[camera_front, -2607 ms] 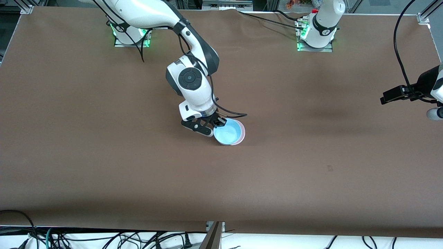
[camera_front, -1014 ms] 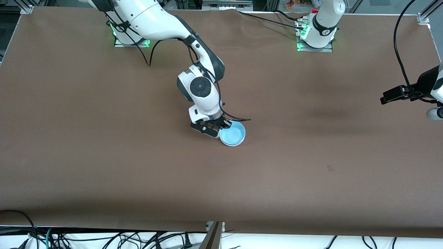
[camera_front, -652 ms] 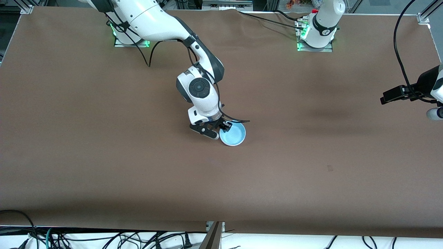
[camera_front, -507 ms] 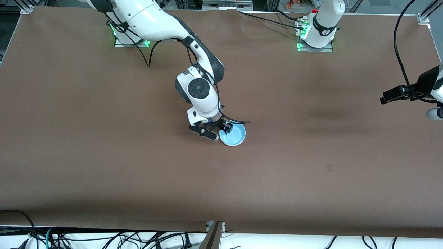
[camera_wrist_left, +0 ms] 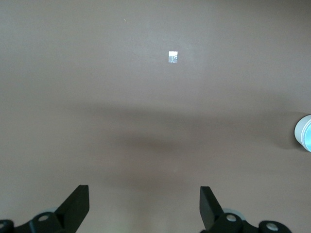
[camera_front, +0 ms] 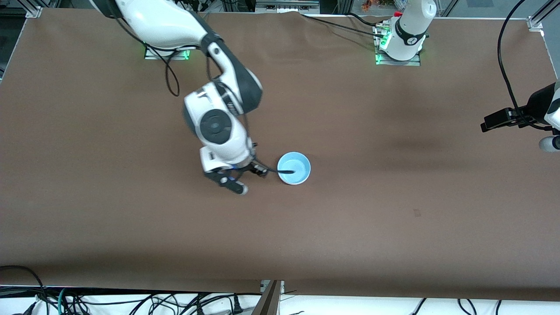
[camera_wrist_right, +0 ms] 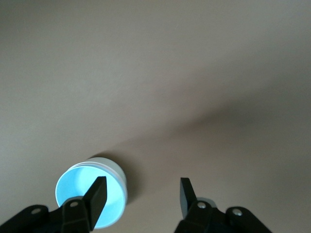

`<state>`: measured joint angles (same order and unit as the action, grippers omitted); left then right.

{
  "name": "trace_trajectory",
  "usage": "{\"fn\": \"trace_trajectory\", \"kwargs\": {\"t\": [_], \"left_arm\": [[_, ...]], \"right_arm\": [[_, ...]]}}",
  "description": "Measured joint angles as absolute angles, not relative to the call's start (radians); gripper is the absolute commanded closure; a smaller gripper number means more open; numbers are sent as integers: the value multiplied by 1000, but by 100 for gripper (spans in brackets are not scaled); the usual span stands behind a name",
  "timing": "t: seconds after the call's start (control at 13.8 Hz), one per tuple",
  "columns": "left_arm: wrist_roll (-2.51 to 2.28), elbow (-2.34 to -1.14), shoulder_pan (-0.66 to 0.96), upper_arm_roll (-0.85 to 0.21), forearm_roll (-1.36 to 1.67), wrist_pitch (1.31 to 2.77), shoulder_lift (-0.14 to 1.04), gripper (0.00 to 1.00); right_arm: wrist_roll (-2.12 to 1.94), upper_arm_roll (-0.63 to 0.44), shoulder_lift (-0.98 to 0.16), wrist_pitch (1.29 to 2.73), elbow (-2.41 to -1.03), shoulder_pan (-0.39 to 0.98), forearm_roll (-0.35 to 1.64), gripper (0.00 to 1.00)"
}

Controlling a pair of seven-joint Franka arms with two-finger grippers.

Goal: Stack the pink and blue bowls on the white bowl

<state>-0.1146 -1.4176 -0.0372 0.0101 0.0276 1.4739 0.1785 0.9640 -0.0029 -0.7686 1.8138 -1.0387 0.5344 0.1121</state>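
The light blue bowl sits nested at the table's middle. Its inside also shows in the right wrist view, with a white bowl wall round the outside. The pink bowl is hidden. My right gripper hangs open and empty beside the stack, toward the right arm's end. One of its fingers lies across the blue rim in the right wrist view, the gripper over bare table. My left gripper is open and empty over bare table; that arm waits at its own end.
A black cable from the right hand crosses above the bowl. A small white mark and a dark spot lie on the brown table. Cables hang below the table's near edge. The stack's edge shows in the left wrist view.
The right gripper opened, let go of the blue bowl's rim and drew away toward the right arm's end. The blue bowl stayed nested in place. The left arm has not moved.
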Motion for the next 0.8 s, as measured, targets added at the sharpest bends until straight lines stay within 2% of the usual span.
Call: {"fn": "trace_trajectory", "kwargs": {"t": [0.36,0.8], "left_arm": [[-115,-1418,-37,10,28,1474,179,0],[-115,-1418,-37,10,28,1474,179,0]], "right_arm": [[643,-4,-622,1561,-999,328,147,29],[312,-10,-521,1364,-999,136,149,8]]}}
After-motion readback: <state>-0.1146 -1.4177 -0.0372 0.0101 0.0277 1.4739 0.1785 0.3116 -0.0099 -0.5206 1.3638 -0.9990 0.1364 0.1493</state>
